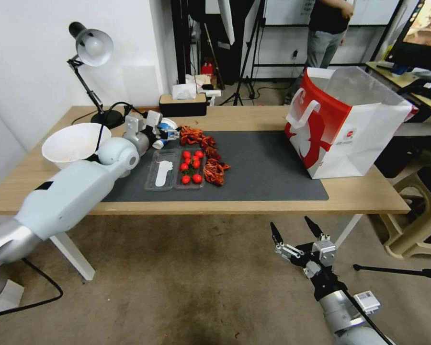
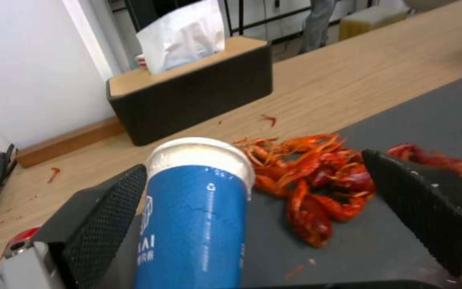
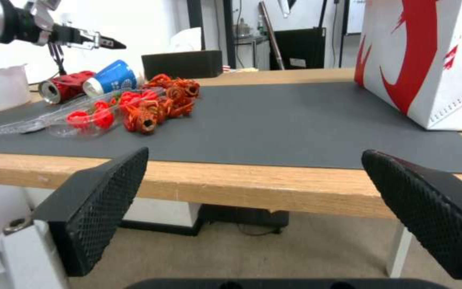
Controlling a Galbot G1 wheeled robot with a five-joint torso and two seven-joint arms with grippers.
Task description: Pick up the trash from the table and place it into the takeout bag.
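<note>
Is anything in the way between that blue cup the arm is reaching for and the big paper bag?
Nothing tall. The blue paper cup lies below the open left gripper's fingers. Toward the takeout bag lie only the low crayfish shells, the tomato tray and bare dark mat.

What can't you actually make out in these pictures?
- Inside of the takeout bag: its walls hide it in the head view.
- Blue paper cup: its base is cut off by the left wrist view's edge.
- Crushed red can: partly behind the cup in the right wrist view.
</note>
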